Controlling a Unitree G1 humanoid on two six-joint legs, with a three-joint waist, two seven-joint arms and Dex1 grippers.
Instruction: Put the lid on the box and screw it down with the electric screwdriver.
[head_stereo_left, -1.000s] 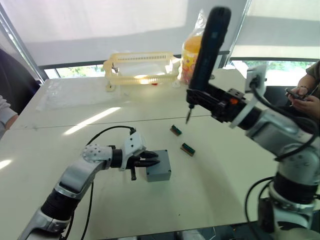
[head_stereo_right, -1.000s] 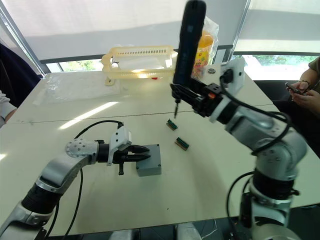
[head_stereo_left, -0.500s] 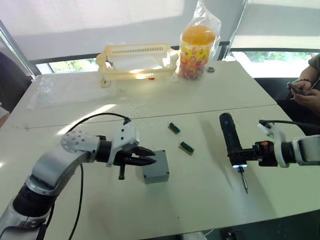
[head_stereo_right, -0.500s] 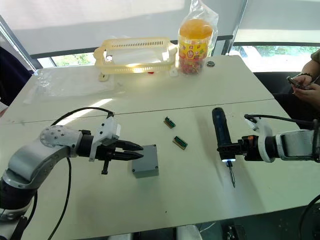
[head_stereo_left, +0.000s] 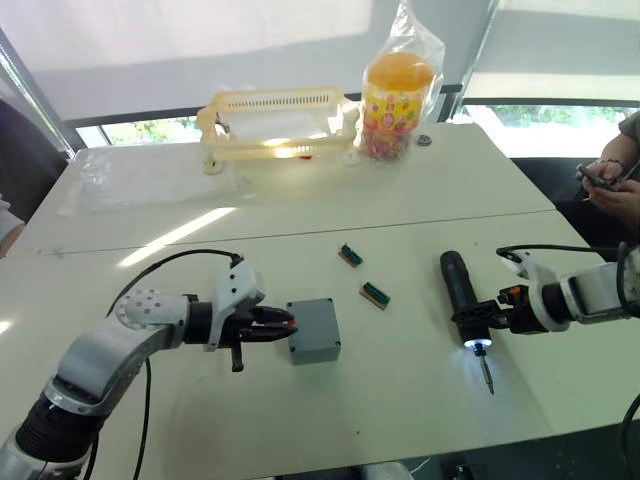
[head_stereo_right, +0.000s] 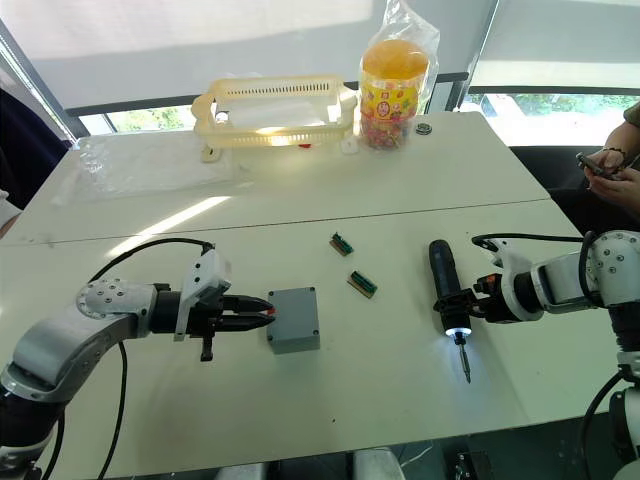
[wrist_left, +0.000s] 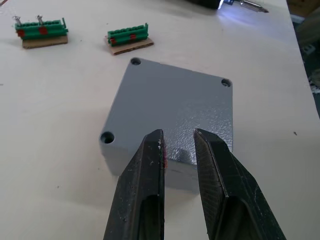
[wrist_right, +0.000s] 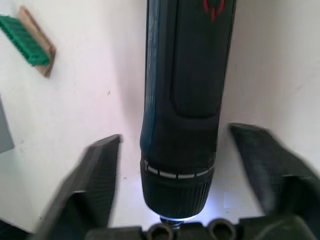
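Observation:
The grey box (head_stereo_left: 318, 351) sits near the middle of the table with the flat grey lid (wrist_left: 175, 100) lying on top, its corner screw holes showing. My left gripper (head_stereo_left: 284, 326) points at the box's left side wall. Its fingers (wrist_left: 150, 170) stand a narrow gap apart with nothing between them, their tips at the wall beside a small red mark. The black electric screwdriver (head_stereo_left: 459, 291) lies flat on the table to the right, with its white tip light (head_stereo_left: 476, 343) lit. My right gripper (wrist_right: 175, 140) is open, one finger on each side of the screwdriver's body.
Two small green terminal blocks (head_stereo_left: 351, 256) (head_stereo_left: 375, 295) lie between box and screwdriver. A yellow basket (head_stereo_left: 280, 125) and a bagged orange snack jar (head_stereo_left: 398, 90) stand at the back. A person with a phone (head_stereo_left: 608, 188) sits at the right edge.
My right arm brought the screwdriver down from upright in the air, laid it on the table and opened its fingers. My left gripper's fingers moved a little at the box's side. The camera shifted.

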